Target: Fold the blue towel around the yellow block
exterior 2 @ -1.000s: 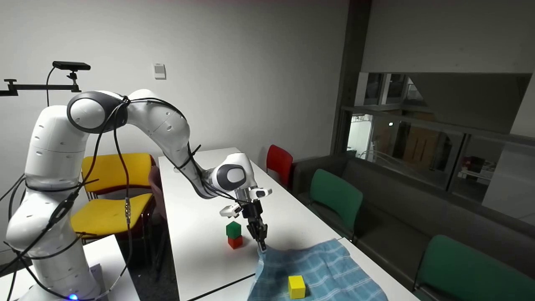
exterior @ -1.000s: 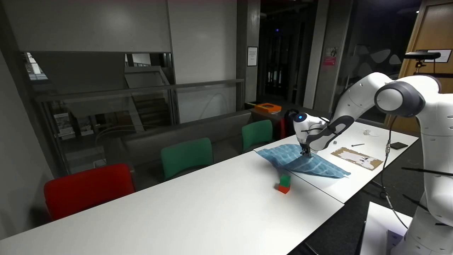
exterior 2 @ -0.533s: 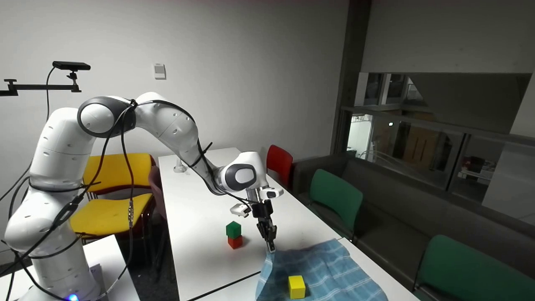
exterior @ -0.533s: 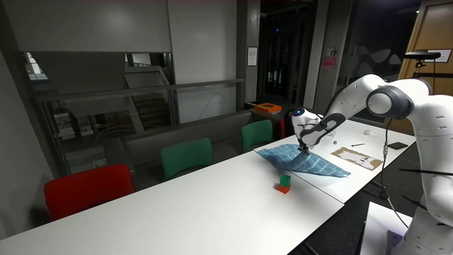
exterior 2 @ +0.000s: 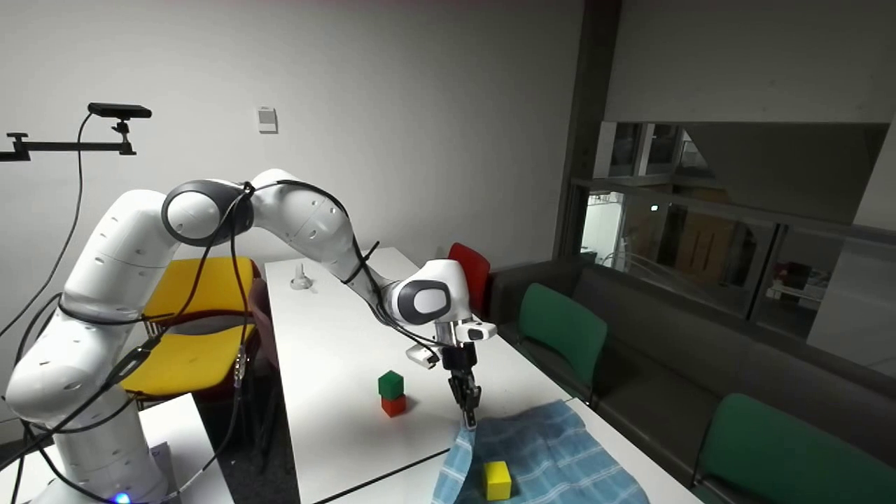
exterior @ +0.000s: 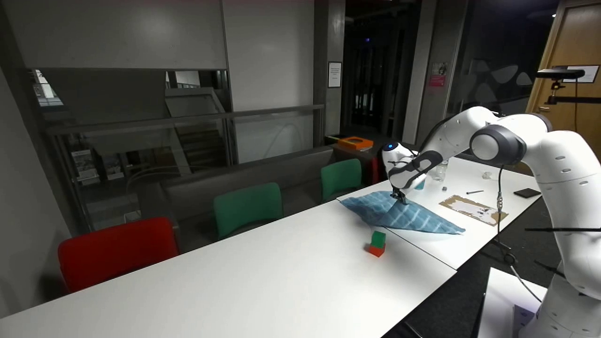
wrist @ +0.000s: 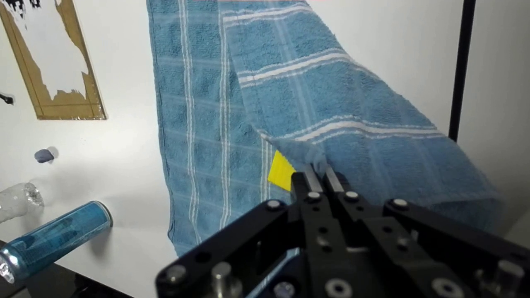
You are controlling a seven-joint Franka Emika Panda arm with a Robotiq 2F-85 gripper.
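The blue towel point(wrist: 186, 103) lies on the white table, with one side lifted and folded over toward the yellow block; it also shows in both exterior views point(exterior: 422, 220) point(exterior 2: 560, 455). The yellow block point(exterior 2: 498, 481) sits on the towel beside the raised flap. In the wrist view, the flap and a finger hide part of the yellow block point(wrist: 280, 171). In an exterior view the block is hidden behind the raised cloth. My gripper point(wrist: 318, 167) is shut on the towel's edge, close beside the block; it shows in both exterior views point(exterior: 401, 201) point(exterior 2: 470, 423).
A green block point(exterior 2: 391, 385) stands on a red block point(exterior 2: 394, 405) beside the towel. A blue can point(wrist: 58, 240), a clear bottle point(wrist: 18, 201), a small grey piece point(wrist: 44, 156) and a torn cardboard sheet point(wrist: 70, 108) lie beyond the towel's other side. Chairs line the table.
My gripper has carried the towel's edge across toward the yellow block, so the flap leans further over. The block has stayed in place. The can and bottle have come into view behind the arm.
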